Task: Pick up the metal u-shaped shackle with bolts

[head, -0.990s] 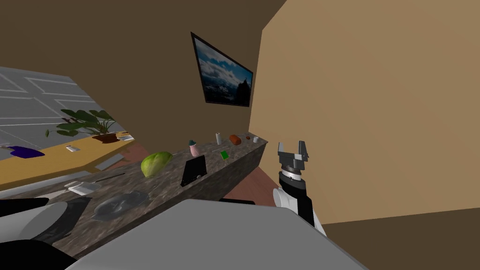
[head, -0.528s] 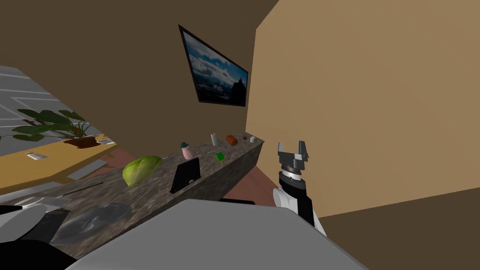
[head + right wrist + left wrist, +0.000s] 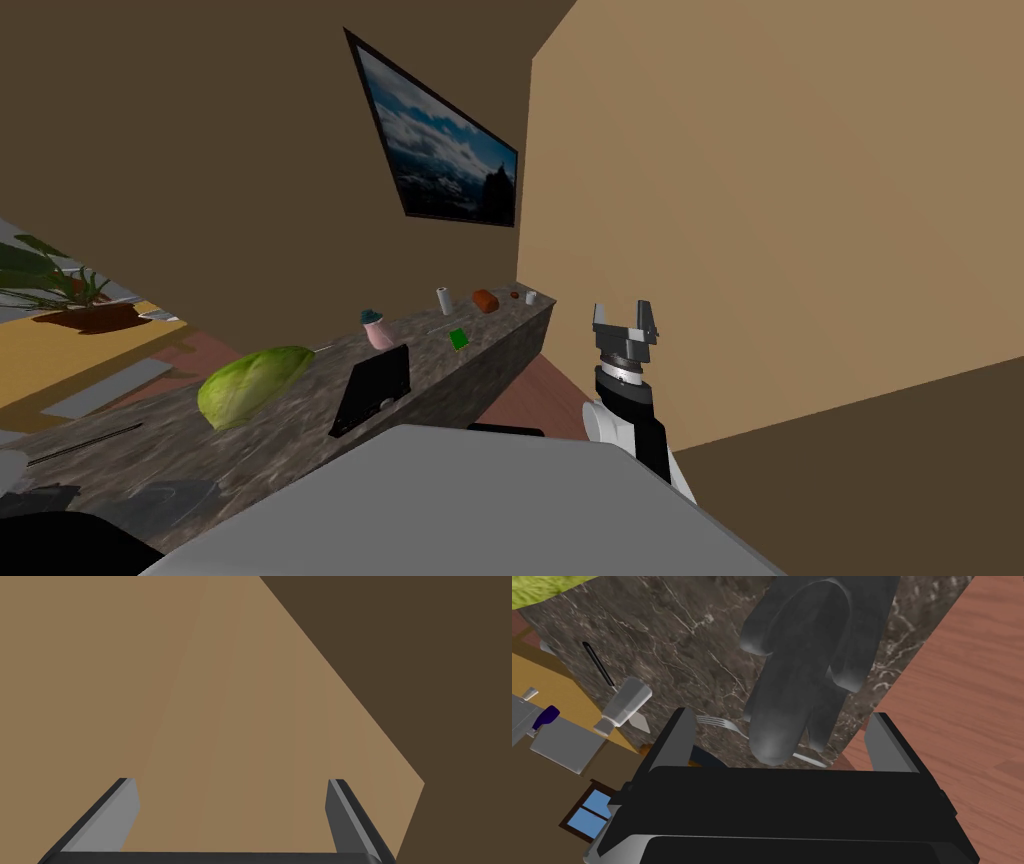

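Observation:
A dark grey metal piece (image 3: 807,666) with rounded lobes lies on the marble counter (image 3: 662,621), just beyond my left gripper (image 3: 782,741). That gripper hangs over it, open, its fingers standing either side of the piece's near end without touching it. In the head view the same grey piece (image 3: 168,494) shows at the counter's near left end. My right gripper (image 3: 623,318) is raised to the right of the counter, open and holding nothing, as its wrist view (image 3: 232,801) also shows.
A fork (image 3: 717,722) lies beside the grey piece, with a flat grey tool (image 3: 619,703) further off. Along the counter (image 3: 300,430) sit a green cabbage (image 3: 250,382), a black stand (image 3: 372,388), a pink vase (image 3: 378,330) and a green card (image 3: 459,339). A tan wall rises on the right.
My head view has swung, so the counter and its things slide left and nearer in the picture. The right gripper keeps its place and stays open.

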Controlling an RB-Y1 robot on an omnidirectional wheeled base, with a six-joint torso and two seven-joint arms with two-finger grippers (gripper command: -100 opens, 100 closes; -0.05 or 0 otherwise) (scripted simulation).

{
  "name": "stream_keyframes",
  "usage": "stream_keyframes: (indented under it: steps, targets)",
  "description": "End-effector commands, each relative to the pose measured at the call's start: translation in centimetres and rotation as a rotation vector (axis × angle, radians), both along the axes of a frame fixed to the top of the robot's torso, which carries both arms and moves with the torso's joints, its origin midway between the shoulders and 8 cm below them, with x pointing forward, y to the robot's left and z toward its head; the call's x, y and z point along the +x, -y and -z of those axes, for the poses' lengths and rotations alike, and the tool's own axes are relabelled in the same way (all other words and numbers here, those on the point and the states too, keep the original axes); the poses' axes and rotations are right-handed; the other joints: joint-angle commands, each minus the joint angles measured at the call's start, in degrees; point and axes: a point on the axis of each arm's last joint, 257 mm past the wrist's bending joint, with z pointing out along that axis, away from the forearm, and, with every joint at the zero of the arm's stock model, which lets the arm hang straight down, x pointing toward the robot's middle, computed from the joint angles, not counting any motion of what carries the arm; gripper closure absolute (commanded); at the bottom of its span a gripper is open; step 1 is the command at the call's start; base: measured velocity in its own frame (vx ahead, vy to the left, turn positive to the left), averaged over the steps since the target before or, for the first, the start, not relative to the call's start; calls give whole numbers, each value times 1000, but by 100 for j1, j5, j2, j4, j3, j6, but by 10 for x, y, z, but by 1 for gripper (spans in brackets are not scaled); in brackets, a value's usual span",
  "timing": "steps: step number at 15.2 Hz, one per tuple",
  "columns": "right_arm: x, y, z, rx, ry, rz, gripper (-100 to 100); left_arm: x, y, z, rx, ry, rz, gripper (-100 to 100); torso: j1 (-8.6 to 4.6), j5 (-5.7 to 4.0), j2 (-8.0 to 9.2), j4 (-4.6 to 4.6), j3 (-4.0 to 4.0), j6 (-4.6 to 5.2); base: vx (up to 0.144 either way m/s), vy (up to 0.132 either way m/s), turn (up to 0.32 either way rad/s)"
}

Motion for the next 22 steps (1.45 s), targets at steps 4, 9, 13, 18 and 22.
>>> stream_keyframes:
  steps: [4, 9, 13, 18, 22]
  targets:
    - [0, 0, 0, 0, 0, 0, 0, -21, 8, -2, -55, -21, -64, -100, 2, 1, 0, 0, 0, 0, 49, -36, -98]
    - [0, 0, 0, 0, 0, 0, 0, -25, 6, 9, -67, -25, -78, -100, 16, 5, 16, 4, 9, -3, 16, -12, -33]
    - [0, 0, 0, 0, 0, 0, 0, -25, 5, 17, -70, -26, -80, -100, 31, 9, 27, 6, 16, -3, -10, 23, -10]
    - [0, 0, 0, 0, 0, 0, 0, -25, 5, 18, -70, -26, -81, 100, 21, 4, 24, 6, 14, 0, -1, 1, 2]
    - [0, 0, 0, 0, 0, 0, 0, -25, 7, 5, -65, -23, -76, 100, -1, -9, 20, 5, 12, -3, 9, -20, 10]
